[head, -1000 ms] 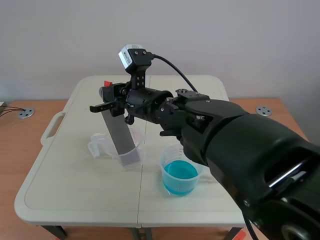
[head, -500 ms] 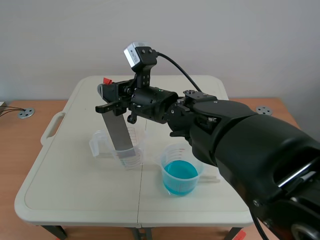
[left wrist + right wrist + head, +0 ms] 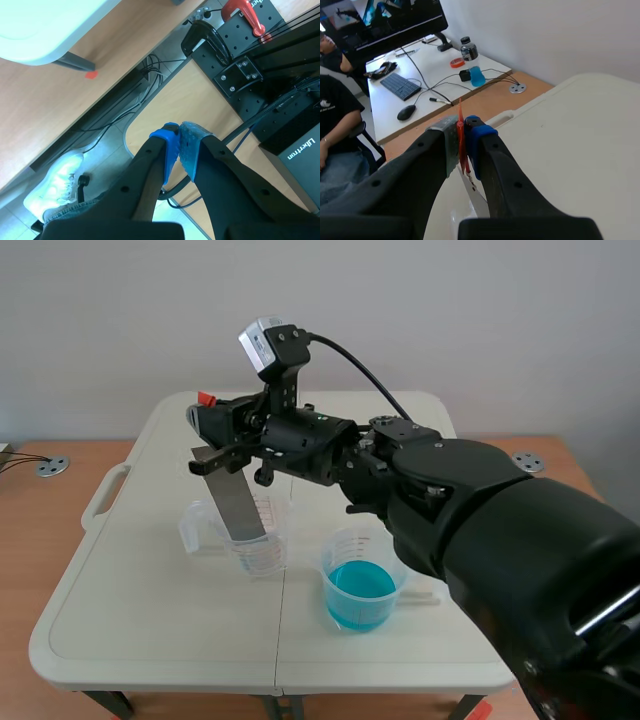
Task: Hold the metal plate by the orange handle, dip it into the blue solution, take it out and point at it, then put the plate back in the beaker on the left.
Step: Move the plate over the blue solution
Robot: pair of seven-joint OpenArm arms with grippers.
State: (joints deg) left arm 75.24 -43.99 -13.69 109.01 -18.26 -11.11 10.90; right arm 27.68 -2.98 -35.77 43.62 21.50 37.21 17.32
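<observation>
Lifted slightly since a second earlier, the metal plate [image 3: 238, 502] was seen in the scene view hung from the right gripper [image 3: 212, 430], its lower end inside the left beaker [image 3: 265, 548], so dipping into the blue solution [image 3: 359, 586], pointing and return were judged undone. From the left wrist, the left gripper [image 3: 179, 138] was found clenched on nothing. From the right wrist, fingers [image 3: 479, 137] were seen clamped on the orange handle [image 3: 461, 136].

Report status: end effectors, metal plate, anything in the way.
Right end effector shut on orange handle. Left end effector shut, empty. Metal plate hanging, lower end in clear beaker. Nothing between plate and blue solution.
</observation>
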